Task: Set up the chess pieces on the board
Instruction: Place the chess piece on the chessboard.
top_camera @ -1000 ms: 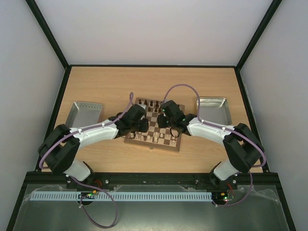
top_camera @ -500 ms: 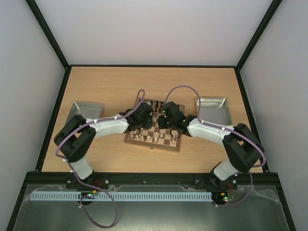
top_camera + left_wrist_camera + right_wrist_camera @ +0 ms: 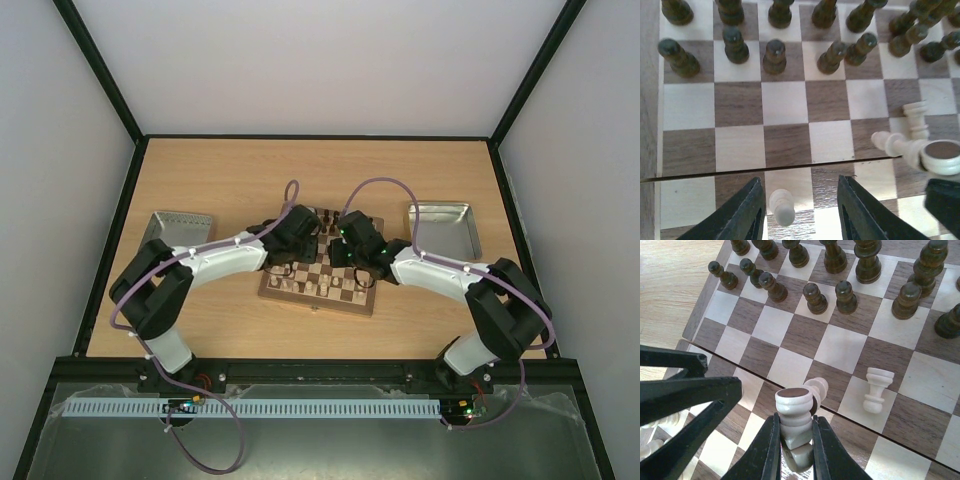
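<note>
The left gripper (image 3: 800,192) had its jaws part open around an upright pawn (image 3: 781,207) on the board's (image 3: 802,332) near half, seemingly not gripping it. Just beside it, the right gripper (image 3: 794,429) was clamped on a cream piece (image 3: 792,405). That piece lay near level, base toward the wrist, short of the dark men (image 3: 815,297) beyond.

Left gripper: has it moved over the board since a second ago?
Yes. The left gripper has travelled from the near-left corner of the board toward its far rows, and slightly right.
</note>
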